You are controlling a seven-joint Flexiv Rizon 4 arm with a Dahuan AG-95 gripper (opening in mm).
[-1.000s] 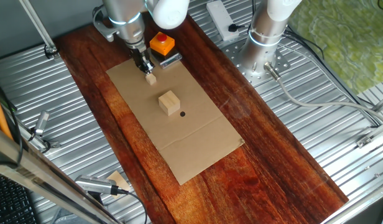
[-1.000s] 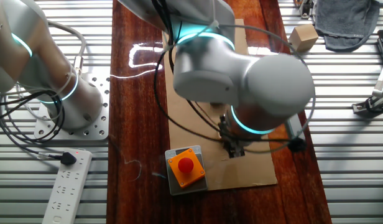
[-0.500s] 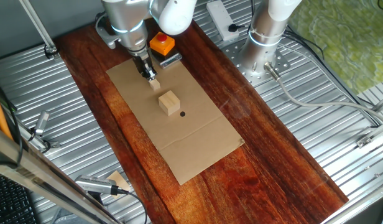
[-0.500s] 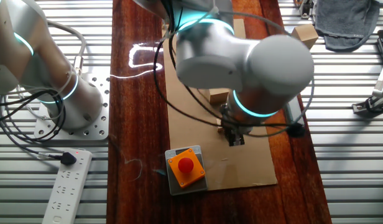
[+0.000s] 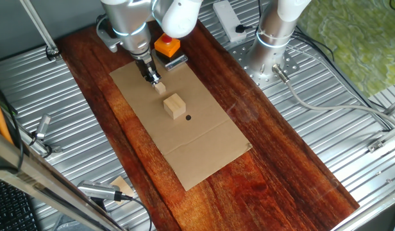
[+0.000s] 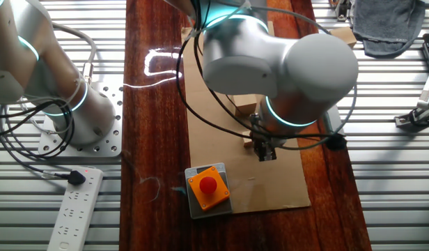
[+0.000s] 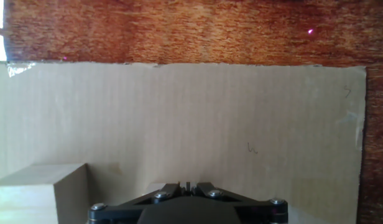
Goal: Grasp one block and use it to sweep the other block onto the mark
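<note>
Robot lab bench

A dark wood board (image 5: 261,160) lies across a ribbed metal bench (image 5: 63,128), with a sheet of cardboard (image 5: 178,128) taped flat near its far end. Two silver arms (image 6: 270,63) with glowing teal rings stand at the far corners, one bolted to a drilled plate (image 5: 274,64) at the board's right edge. An orange box with a red button (image 6: 209,187) sits at the cardboard's far edge, and a power strip (image 6: 74,209) and loose cables (image 5: 326,102) run over the metal beside the board.
</note>
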